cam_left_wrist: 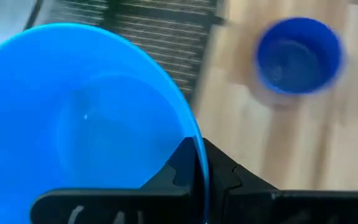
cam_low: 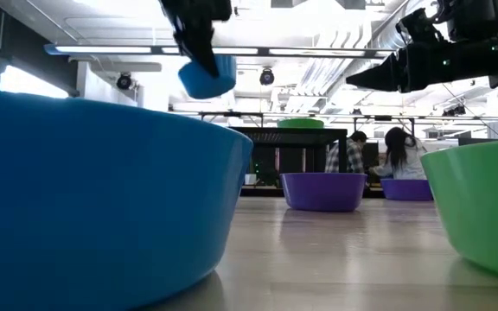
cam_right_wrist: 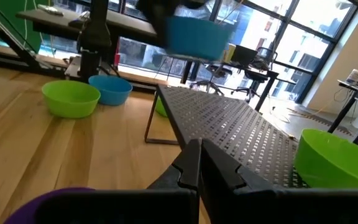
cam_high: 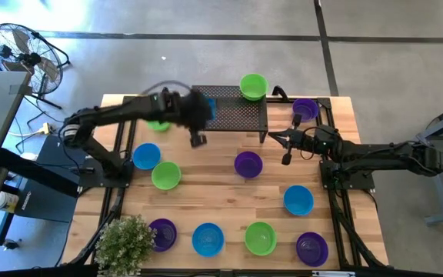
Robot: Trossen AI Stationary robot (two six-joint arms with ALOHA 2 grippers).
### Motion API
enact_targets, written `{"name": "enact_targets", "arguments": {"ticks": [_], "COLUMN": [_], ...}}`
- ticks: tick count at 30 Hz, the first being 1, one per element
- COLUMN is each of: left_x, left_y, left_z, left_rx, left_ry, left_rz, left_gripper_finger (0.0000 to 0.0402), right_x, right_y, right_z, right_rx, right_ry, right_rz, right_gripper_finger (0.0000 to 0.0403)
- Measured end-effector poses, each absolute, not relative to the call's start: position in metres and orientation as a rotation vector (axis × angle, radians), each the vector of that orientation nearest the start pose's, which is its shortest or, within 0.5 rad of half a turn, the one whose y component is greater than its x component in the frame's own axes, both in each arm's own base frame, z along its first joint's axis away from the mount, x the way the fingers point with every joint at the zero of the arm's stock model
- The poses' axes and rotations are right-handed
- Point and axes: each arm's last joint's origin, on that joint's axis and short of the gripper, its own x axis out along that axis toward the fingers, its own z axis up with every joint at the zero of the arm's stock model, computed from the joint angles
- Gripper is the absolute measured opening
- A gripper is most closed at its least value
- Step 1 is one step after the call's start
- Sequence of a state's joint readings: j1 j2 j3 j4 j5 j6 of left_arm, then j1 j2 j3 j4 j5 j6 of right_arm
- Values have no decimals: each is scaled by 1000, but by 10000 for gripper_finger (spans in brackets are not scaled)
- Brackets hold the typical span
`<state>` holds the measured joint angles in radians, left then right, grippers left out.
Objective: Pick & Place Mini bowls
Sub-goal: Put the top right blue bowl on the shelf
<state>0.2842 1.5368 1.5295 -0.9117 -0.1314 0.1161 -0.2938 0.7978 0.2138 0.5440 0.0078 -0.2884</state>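
Nearest the camera: bright blue round plastic mini bowl, filling the left of the left wrist view, its rim pinched between that arm's dark fingers.
Left gripper: closed on the blue bowl's rim, carrying it in the air near the left end of the black perforated metal rack, upper centre of the high view.
Right gripper: fingers pressed together, holding nothing, hovering right of centre near the rack's right end.
Done so far: one green round plastic bowl sits at the rack's far edge; this appears to be the only bowl placed, though motion blur hides part of the rack.
Left to do: blue, green and purple bowls lie scattered on the wooden table, mostly across the lower half of the high view; the task looks early.
Carried bowl's likely destination: the rack, by my judgement.
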Motion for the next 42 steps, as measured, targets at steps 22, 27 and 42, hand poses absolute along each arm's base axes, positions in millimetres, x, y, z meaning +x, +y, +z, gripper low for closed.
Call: {"name": "enact_targets", "arguments": {"ticks": [22, 27, 42], "left_x": [334, 339, 344], "left_y": [204, 214, 224], "left_z": [307, 302, 289], "left_rx": [142, 156, 102], "left_ry": [1044, 1020, 1013], "left_rz": [345, 347, 335], "left_gripper_finger": [1, 1, 11], "right_x": [162, 162, 162], "right_y": [-49, -49, -49], "right_z": [204, 204, 204], "right_rx": [-281, -284, -285], "right_ry": [83, 84, 84], "right_rz": [-293, -293, -293], "right_gripper_finger": [1, 2, 2]}}
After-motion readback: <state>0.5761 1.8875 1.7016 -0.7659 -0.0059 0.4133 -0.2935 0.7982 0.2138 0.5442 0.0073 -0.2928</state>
